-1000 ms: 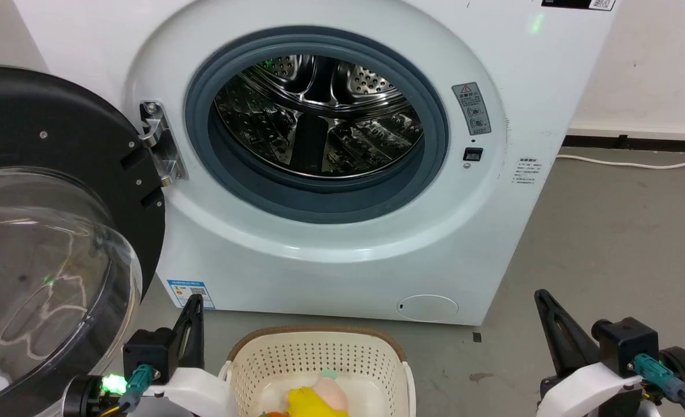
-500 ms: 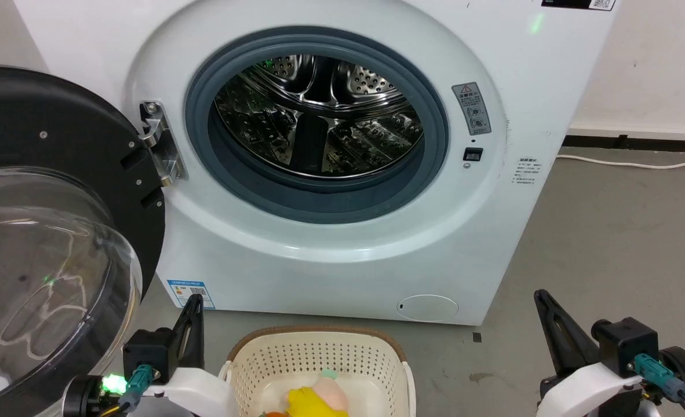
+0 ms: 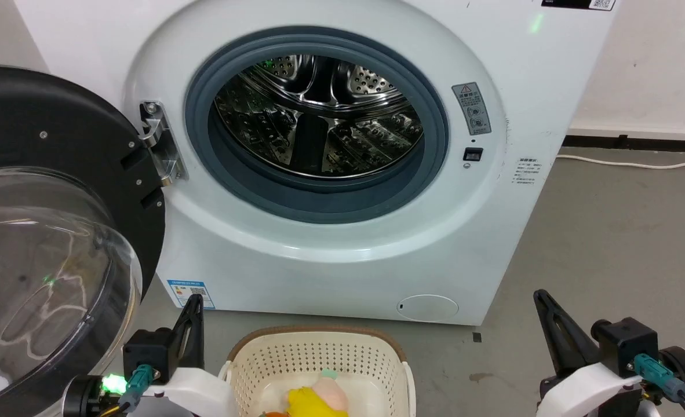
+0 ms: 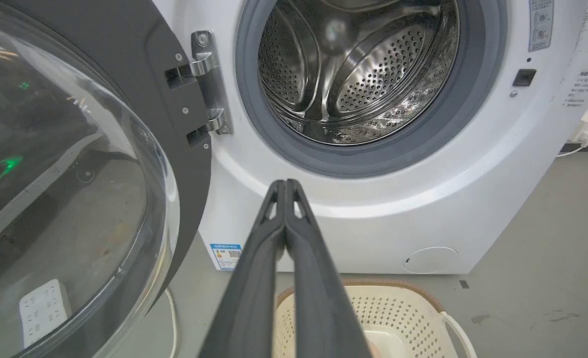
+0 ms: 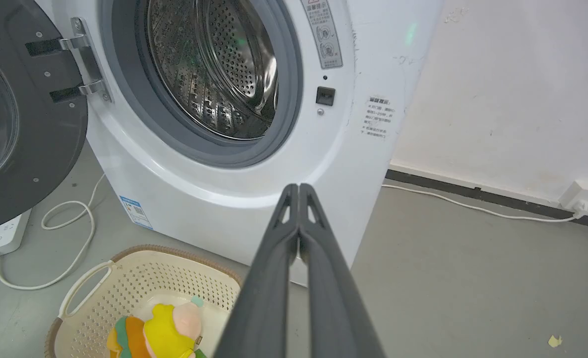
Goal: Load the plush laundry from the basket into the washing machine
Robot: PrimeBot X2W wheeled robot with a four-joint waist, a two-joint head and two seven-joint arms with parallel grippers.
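Note:
The plush doll (image 3: pixel 316 398) with peach-pink head and yellow shirt lies in the cream perforated basket (image 3: pixel 319 353) on the floor before the white washing machine (image 3: pixel 342 260). Seen from the right wrist, the doll (image 5: pixel 159 330) rests in the basket (image 5: pixel 140 278), orange trousers to the left. The washer's drum (image 3: pixel 319 116) stands bare behind its grey gasket, and the round black door (image 3: pixel 41 231) hangs swung out to the left. My left gripper (image 3: pixel 195 301) is shut just left of the basket; its fingers (image 4: pixel 284 186) press together. My right gripper (image 3: pixel 538 294) is shut, right of the basket, holding nothing.
A white power strip (image 5: pixel 0 238) and looped cable (image 5: pixel 70 214) lie on the grey floor left of the machine. A white cord (image 5: pixel 473 209) runs along the wall's black skirting to a socket (image 5: pixel 585 191) at right. Open floor lies right of the washer.

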